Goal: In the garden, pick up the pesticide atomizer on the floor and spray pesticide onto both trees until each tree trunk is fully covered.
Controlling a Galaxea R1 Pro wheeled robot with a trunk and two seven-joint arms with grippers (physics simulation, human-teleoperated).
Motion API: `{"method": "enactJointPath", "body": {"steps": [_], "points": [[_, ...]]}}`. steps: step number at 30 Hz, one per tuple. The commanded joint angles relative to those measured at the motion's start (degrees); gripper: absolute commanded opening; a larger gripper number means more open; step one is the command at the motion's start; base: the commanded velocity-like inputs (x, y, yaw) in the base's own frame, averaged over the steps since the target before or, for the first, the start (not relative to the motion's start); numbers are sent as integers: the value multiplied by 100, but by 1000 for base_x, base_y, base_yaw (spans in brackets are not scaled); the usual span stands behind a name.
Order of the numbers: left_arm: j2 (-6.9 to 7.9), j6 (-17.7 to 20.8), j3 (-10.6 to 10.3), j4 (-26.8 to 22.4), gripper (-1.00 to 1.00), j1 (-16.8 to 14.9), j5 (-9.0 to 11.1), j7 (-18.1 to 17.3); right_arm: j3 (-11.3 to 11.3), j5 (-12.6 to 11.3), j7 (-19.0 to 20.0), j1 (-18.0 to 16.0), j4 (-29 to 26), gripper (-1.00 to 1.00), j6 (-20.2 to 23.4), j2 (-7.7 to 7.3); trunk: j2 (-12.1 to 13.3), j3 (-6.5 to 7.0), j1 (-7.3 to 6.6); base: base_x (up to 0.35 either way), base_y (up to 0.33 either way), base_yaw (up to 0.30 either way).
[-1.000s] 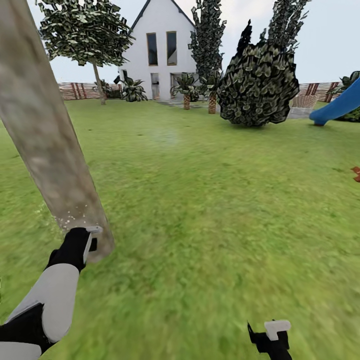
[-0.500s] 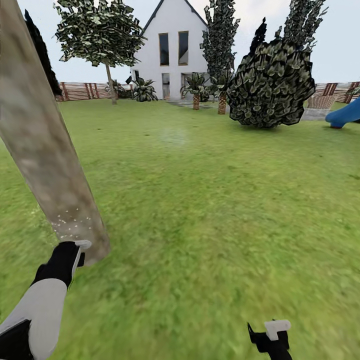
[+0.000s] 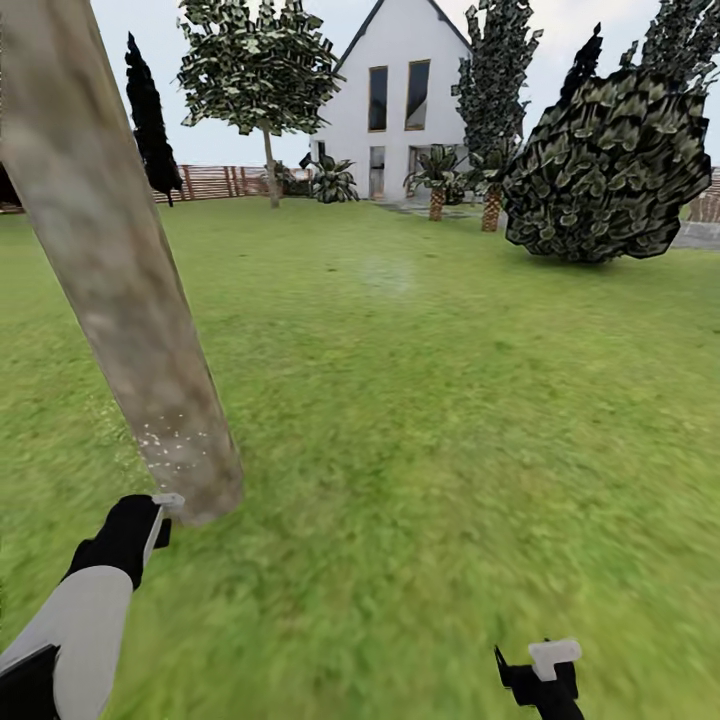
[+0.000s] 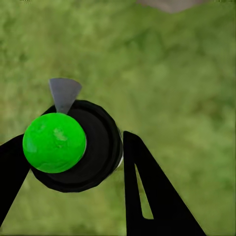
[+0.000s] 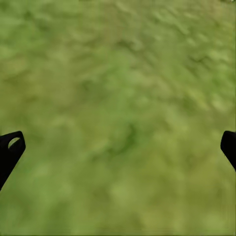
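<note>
A thick pale mottled tree trunk point(image 3: 120, 290) leans across the left of the head view. Whitish pesticide point(image 3: 175, 440) specks dot its bark near the base. Just below them my left gripper point(image 3: 158, 512) is shut on the pesticide atomizer point(image 3: 166, 500), whose grey nozzle points toward the trunk. In the left wrist view the atomizer point(image 4: 54, 142) shows a green ball top, black round body and grey nozzle between the black fingers point(image 4: 142, 187) of the left gripper point(image 4: 73, 147). My right gripper point(image 3: 540, 665) hangs open over grass point(image 5: 118, 147). A second bare-trunked tree point(image 3: 270, 165) stands far back.
Green lawn point(image 3: 430, 400) stretches ahead. A large dark bush point(image 3: 610, 165) stands at the right, the white house point(image 3: 400, 90) behind it with small palms point(image 3: 437, 185). A brown slat fence point(image 3: 210, 180) and a dark columnar tree point(image 3: 150, 120) close the back left.
The whole picture has shifted right, so the camera has turned left. My left gripper with the atomizer stays by the trunk's base, and the right gripper keeps its place.
</note>
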Motion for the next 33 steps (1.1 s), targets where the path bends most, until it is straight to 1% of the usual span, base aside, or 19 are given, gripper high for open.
{"method": "enactJointPath", "body": {"steps": [1,5,14,17,24,33], "points": [[-23,12,19,-9,-100,-5,31,27,-48,4,50,-5,-1,100,-21,-1,-2,-5,0,169,-127,57],[-119,8,11,-44,-100,-10,35,50,-48,4,50,-1,-5,100,-21,-3,-2,-5,0,206,-175,13],[-130,8,18,-84,-100,-13,40,51,-48,4,50,-2,-8,100,-21,0,-2,-5,0,29,-265,3],[-130,8,18,-85,-100,-12,39,51,-48,4,50,-5,-4,100,-21,0,-2,-5,0,0,-274,160],[-138,6,17,-85,-100,-23,40,51,-48,4,50,-2,1,100,-21,0,-2,-5,0,0,-275,259],[-172,8,9,-85,-100,-65,31,51,-48,4,50,-2,1,100,-20,0,-2,-5,0,0,-275,14]]}}
